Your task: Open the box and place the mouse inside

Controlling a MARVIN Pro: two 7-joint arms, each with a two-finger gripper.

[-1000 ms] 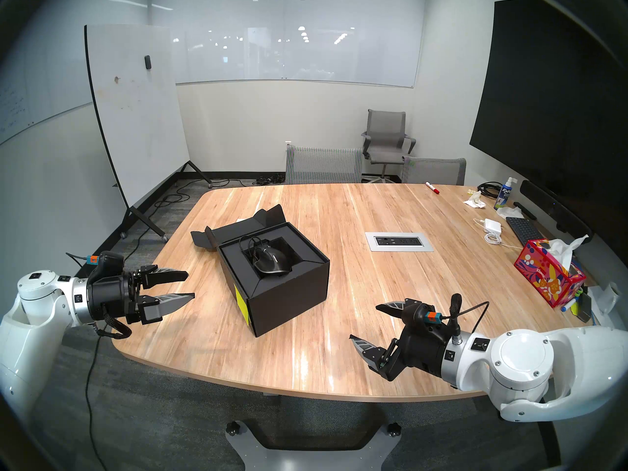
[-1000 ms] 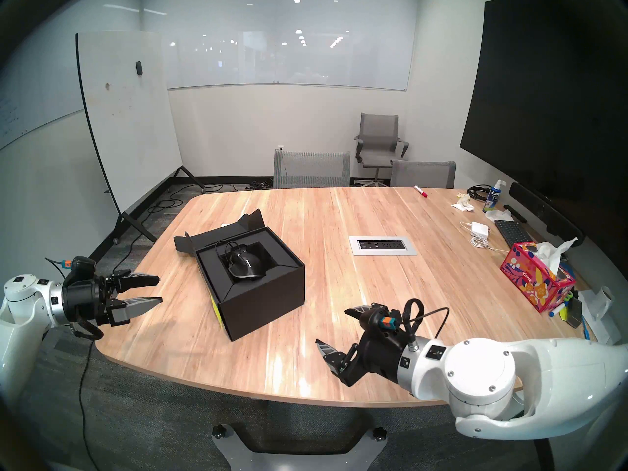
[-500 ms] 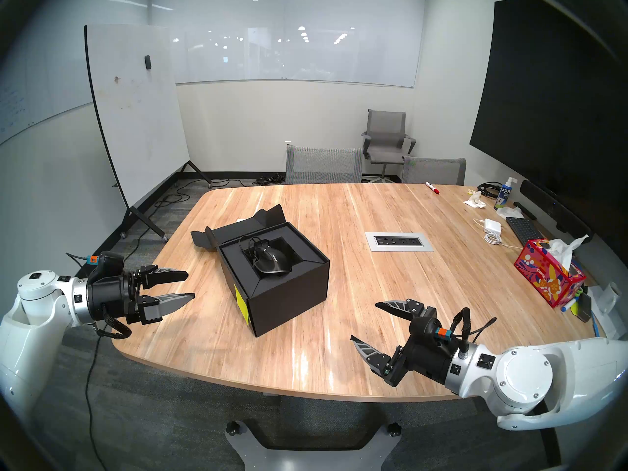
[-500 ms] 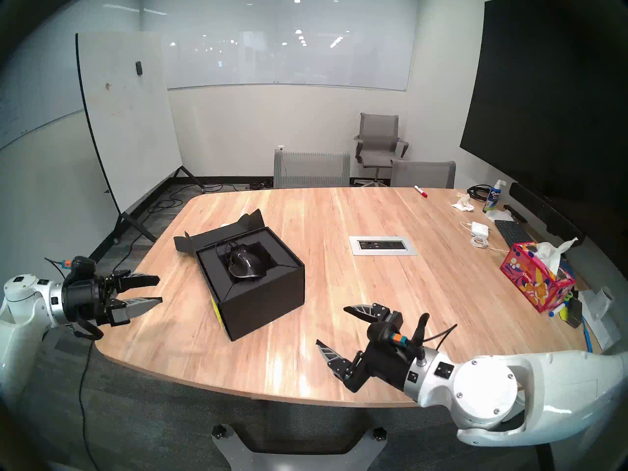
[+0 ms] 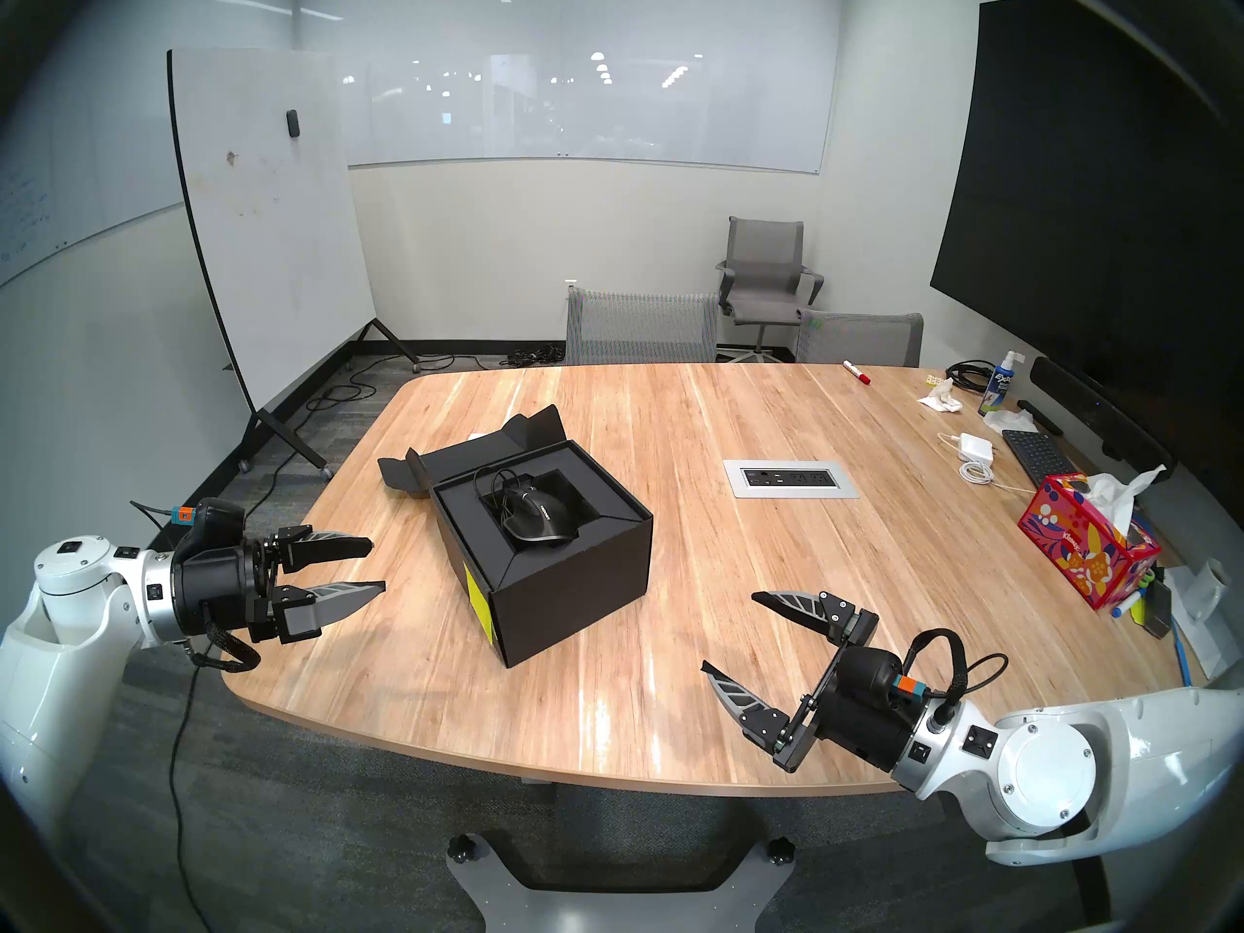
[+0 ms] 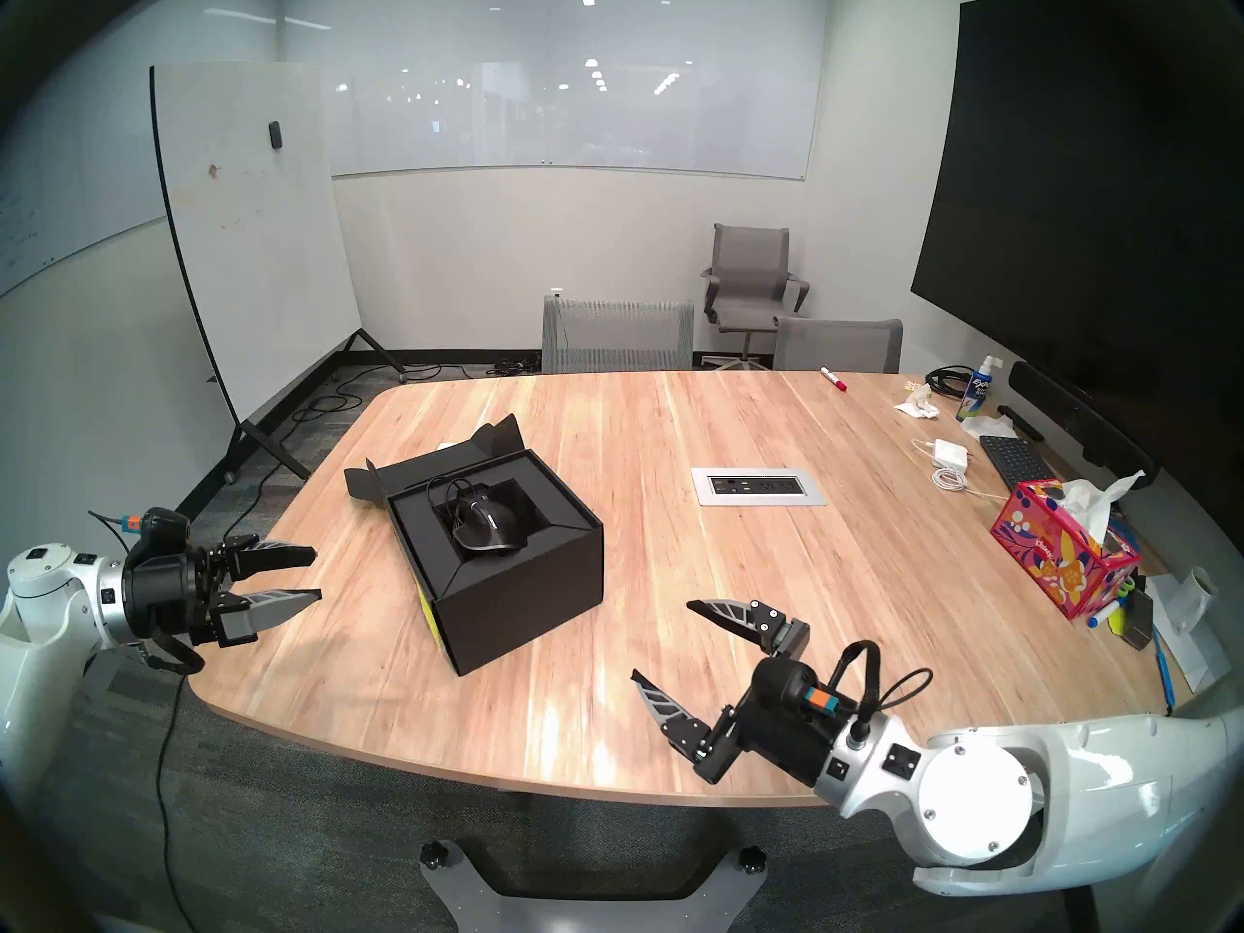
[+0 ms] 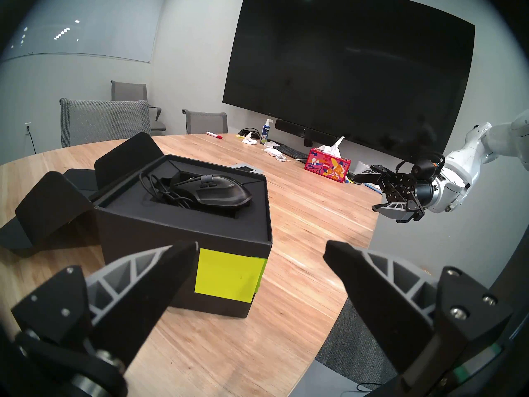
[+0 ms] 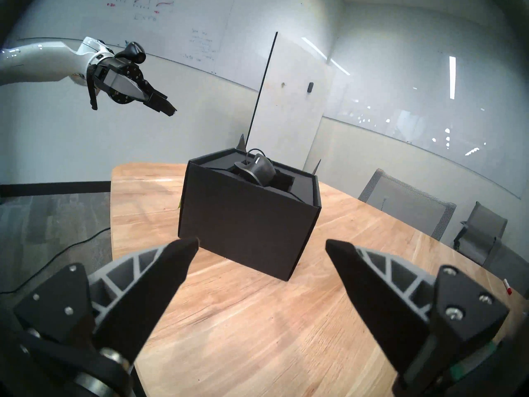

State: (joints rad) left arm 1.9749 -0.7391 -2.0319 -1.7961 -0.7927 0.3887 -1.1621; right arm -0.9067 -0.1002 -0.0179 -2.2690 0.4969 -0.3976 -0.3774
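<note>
- The box is hiding most of the mouse from the right wrist view, leaving only its rear hump poking above the rim.
- The box is also concealing where the cable is ending in the recess.
- The whiteboard writing is staying too small to read.
- The worktop is running off the left wrist view's edge.

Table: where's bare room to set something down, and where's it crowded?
Bare wood runs between the box and the power panel, and along the far edge toward the red marker. The near edge between both open grippers, left gripper and right gripper, is also bare. The right side is crowded: tissue box, keyboard, adapter, spray bottle.
</note>
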